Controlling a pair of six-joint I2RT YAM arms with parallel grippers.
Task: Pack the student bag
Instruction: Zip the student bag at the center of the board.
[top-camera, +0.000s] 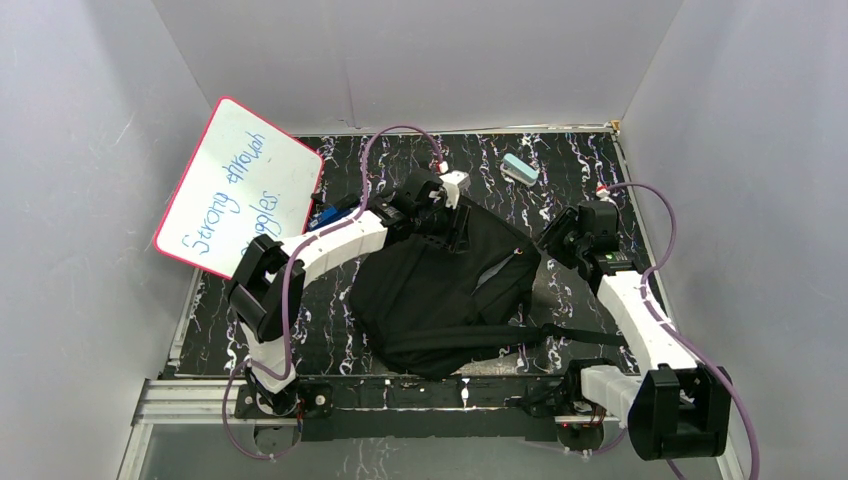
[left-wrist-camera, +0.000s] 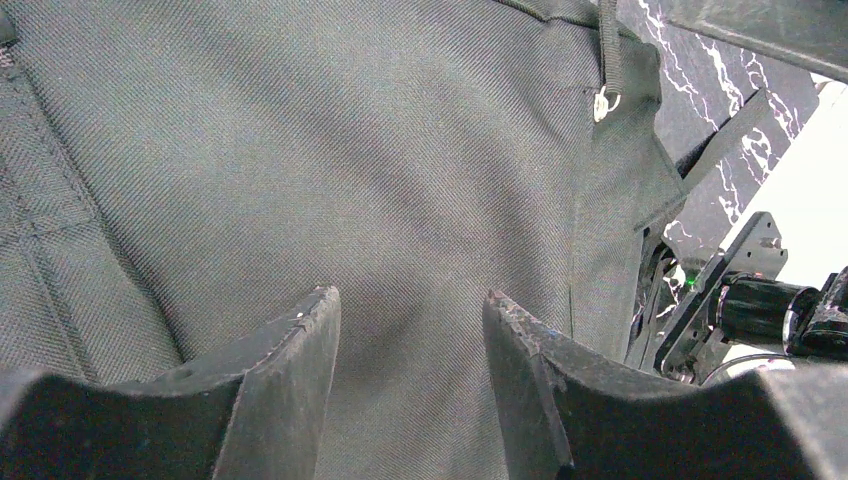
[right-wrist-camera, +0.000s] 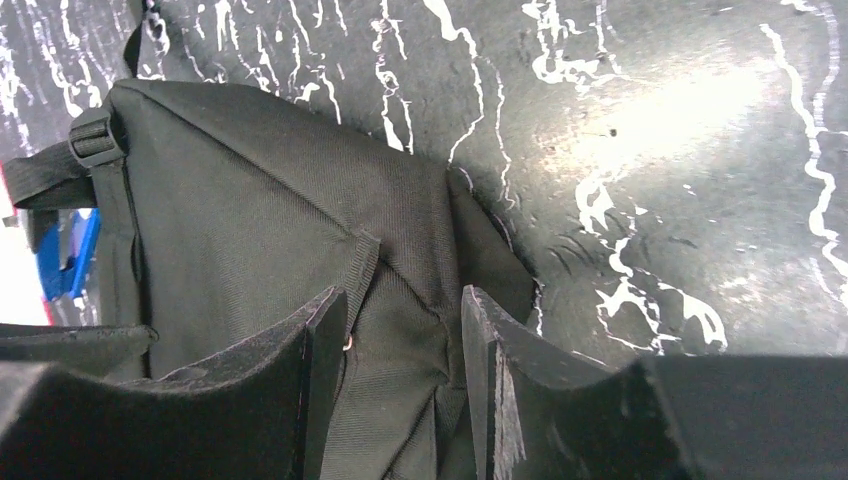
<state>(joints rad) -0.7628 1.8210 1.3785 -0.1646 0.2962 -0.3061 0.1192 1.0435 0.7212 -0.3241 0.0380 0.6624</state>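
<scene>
Our left tool (left-wrist-camera: 410, 305) stands parted over the student bag (top-camera: 430, 285); our right tool (right-wrist-camera: 403, 300), also parted, straddles its edge, worktop (right-wrist-camera: 650, 150) beyond.

The backpack (top-camera: 450, 290) lies in the middle of the table (top-camera: 570, 160), its straps (top-camera: 480, 338) toward the near edge, with a whiteboard (top-camera: 240, 190) propped to its left, a small block (top-camera: 520, 168) behind it, the left gripper (top-camera: 457, 228) over its far part and the right gripper (top-camera: 552, 243) at its right edge.

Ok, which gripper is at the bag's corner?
The right gripper: its wrist view shows the student bag's corner beside the table; the left gripper sees mostly fabric.
</scene>
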